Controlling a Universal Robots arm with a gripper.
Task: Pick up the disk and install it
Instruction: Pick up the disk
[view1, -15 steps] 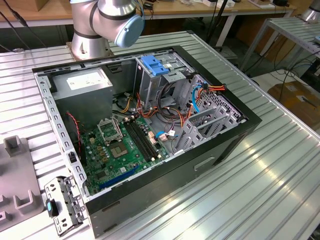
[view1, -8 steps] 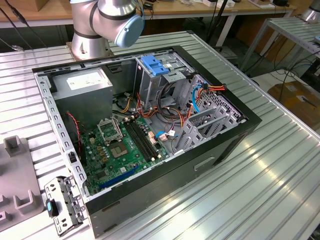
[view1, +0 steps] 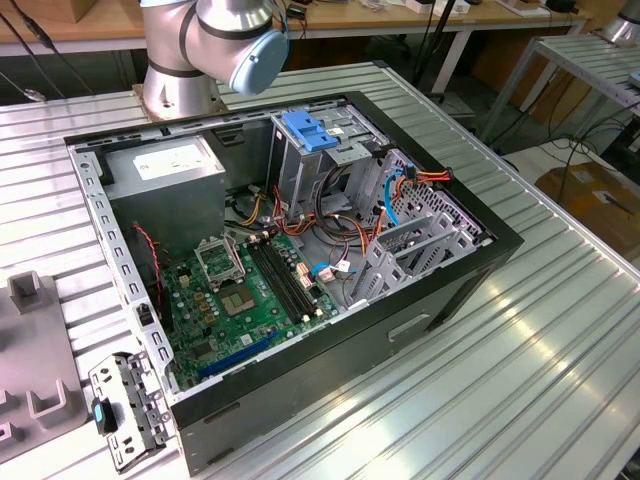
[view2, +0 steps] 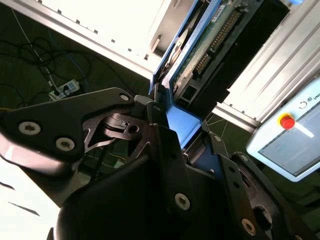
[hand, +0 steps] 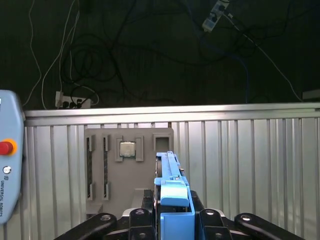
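My gripper (hand: 172, 222) is shut on the disk (hand: 172, 192), which stands edge-on between the black fingers (hand: 142, 217) in its blue carrier bracket. In the second wrist view the disk (view2: 207, 47) shows its green circuit-board side and silver body, with the blue bracket clamped in the gripper (view2: 172, 127). The disk is held in the air above the ribbed metal table (hand: 250, 160). The open computer case (view1: 300, 250) lies on that table in the exterior view, and its drive cage (view1: 300, 165) stands upright with a blue bracket (view1: 305, 130) on top.
A grey fixture tray (hand: 127, 170) holding a processor chip (hand: 127, 149) lies on the table beyond the disk. A pendant with a red button (hand: 5, 147) is beside it. Cables and a motherboard (view1: 240, 300) fill the case. A loose metal bracket (view1: 125, 410) lies by the case.
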